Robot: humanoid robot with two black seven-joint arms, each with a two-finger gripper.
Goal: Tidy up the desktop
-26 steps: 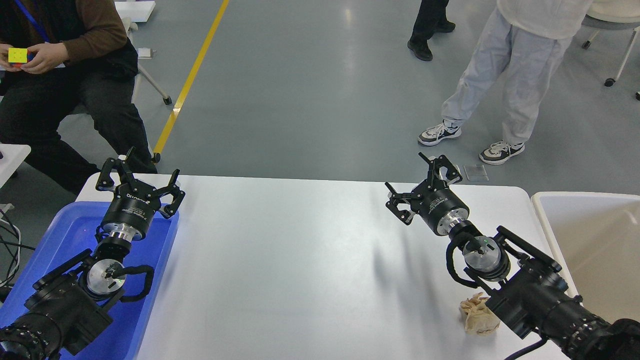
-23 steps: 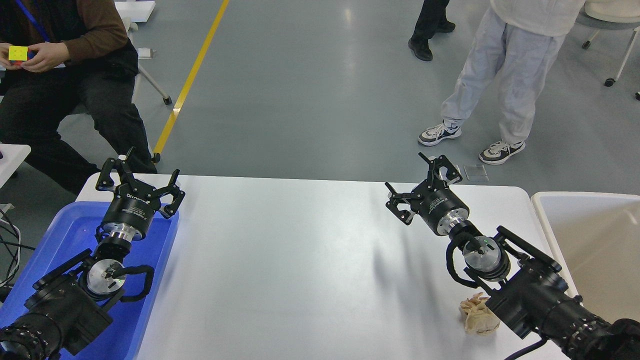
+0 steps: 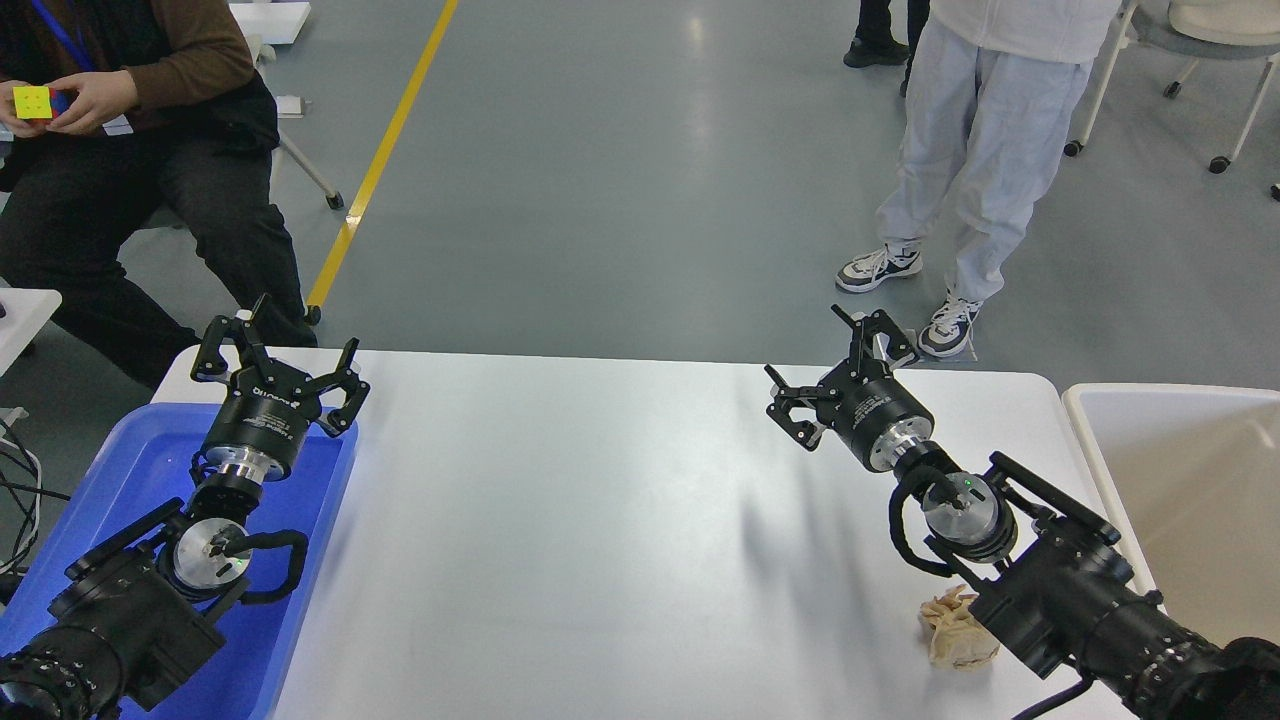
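Head view of a two-arm robot at the desktop (image 3: 600,520), a wide white tabletop with rounded corners that fills the lower middle of the view. The left gripper (image 3: 277,352) hangs above the desktop's far left corner, over the far rim of a blue tray (image 3: 310,560) that lies at the desktop's left edge; its two fingers stand spread apart with nothing between them. The right gripper (image 3: 832,362) hangs above the desktop's far right part, its fingers likewise spread wide and empty. A crumpled tan paper wad (image 3: 955,632) rests on the desktop near its near right corner, just beside and partly hidden by the right arm's forearm. A cream-white bin (image 3: 1170,470) stands just beyond the desktop's right edge. Past the desktop's far edge, on a grey floor with a yellow line (image 3: 385,150), a seated person holds a puzzle cube (image 3: 32,101) to the far left and a standing person in pale trousers (image 3: 965,170) is to the far right
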